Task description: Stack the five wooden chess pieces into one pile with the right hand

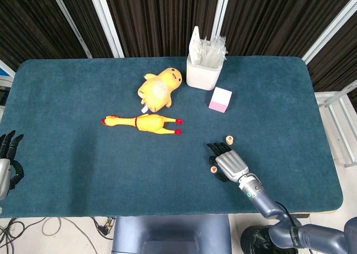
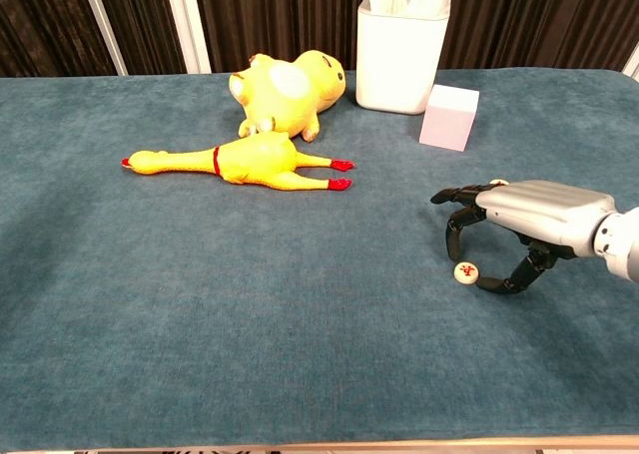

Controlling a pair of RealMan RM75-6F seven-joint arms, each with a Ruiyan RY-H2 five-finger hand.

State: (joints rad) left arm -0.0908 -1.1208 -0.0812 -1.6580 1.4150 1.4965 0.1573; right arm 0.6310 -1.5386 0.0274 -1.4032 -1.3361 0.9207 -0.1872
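Note:
One round wooden chess piece with a red mark lies flat on the blue cloth; in the head view the same chess piece sits just left of my right hand. My right hand arches over it, palm down. A finger hangs close above its left side and the thumb is low on its right, with the piece still on the table. Another wooden piece lies just beyond the fingertips; I cannot tell if it is a stack. My left hand is held above the table's left edge, fingers apart and empty.
A rubber chicken and a yellow plush toy lie left of centre. A white container of plastic items and a pink-white block stand at the back, beyond my right hand. The table's front edge runs close below the hand.

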